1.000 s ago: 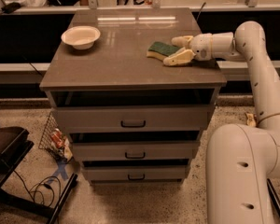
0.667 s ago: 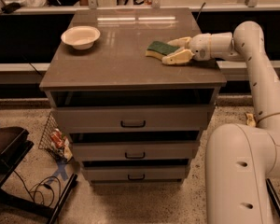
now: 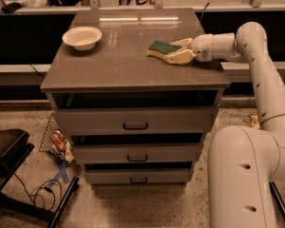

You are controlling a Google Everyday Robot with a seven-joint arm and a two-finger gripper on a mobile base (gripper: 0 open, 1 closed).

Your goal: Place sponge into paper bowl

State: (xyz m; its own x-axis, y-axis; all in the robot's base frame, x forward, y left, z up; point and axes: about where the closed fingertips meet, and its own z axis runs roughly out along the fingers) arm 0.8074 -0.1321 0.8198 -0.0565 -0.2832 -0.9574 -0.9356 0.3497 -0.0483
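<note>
I was at the grasp step of this job: my claw (image 3: pixel 173 51) reached in low from the right side of the counter (image 3: pixel 126 63), and its 2 cream fingers (image 3: pixel 179 58) sat on either side of the sponge (image 3: pixel 162 47), closed on it as far as I could judge, though I could not tell whether it had cleared the surface or was resting on it. The sponge showed its dark green scouring face upward, with a strip of pale yellow foam along the near edge; soft stuff like that should give a little under my squeeze. The paper bowl (image 3: pixel 82 36) stood well apart, near the far left corner of the counter, upright and with nothing in it, round and shallow, cream-white, with a wide flared rim. The counter was a smooth grey-brown slab with a faint sheen, set over 3 drawers (image 3: pixel 135 121). The next move, I reckoned, called for a clean lift, a carry leftward across the top, and a release above the bowl, gently, since light paper might slide or tip if nudged.
</note>
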